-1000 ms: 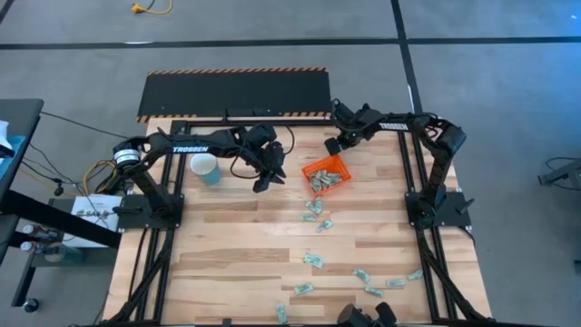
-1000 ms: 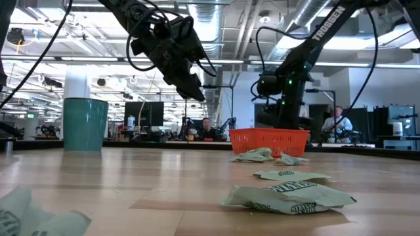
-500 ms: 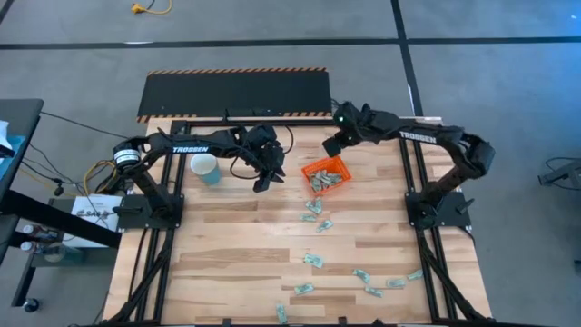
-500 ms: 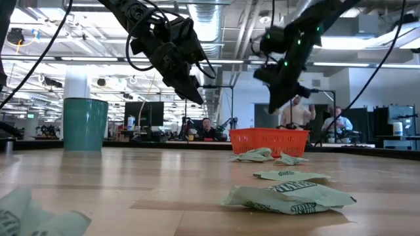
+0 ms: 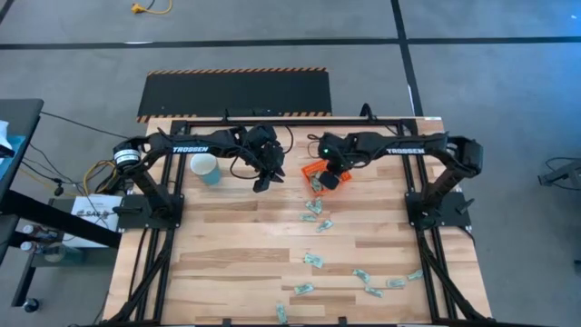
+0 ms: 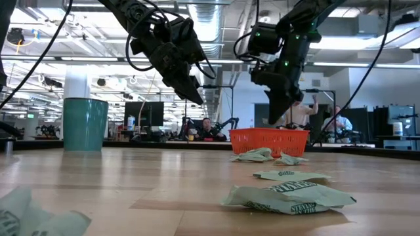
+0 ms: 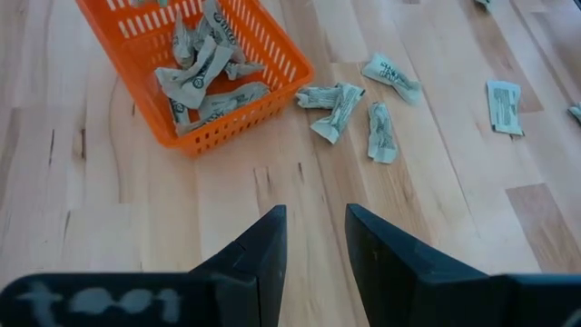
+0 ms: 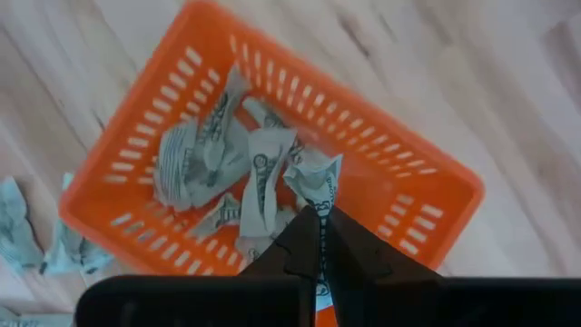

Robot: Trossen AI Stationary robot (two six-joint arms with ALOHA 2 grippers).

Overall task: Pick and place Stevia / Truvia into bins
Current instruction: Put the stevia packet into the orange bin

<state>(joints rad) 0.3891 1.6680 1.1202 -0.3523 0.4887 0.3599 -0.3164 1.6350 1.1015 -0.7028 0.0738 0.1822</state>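
Orange mesh tray (image 5: 320,173) sits upper centre of the high view, already holding several crumpled green-white packets (image 8: 245,173). Right claw (image 8: 318,227) hangs directly over the tray, fingers pinched together on one packet (image 8: 318,182) — its paper sticks out past the tips, above the pile. Low view shows the same claw (image 6: 277,117) just above the tray rim (image 6: 269,141), not inside it yet.

Left claw (image 7: 313,238) waits centre-left of the high view, just beside the tray, off the bench, fingers slightly apart, nothing between them. White and light-blue cup (image 5: 205,169) further left, not involved.

Loose packets (image 5: 313,213) — a small cluster just below the tray, more scattered (image 5: 372,277) toward the lower right of the bench (image 5: 236,236).

Step in hand, as judged: drop the held packet in. To do it well — stay centred over the pile rather than the rim, go a touch lower so the light paper doesn't flutter out, then spread the fingers fully; crumpled paper can cling to a pad. Next pick probably the near cluster.
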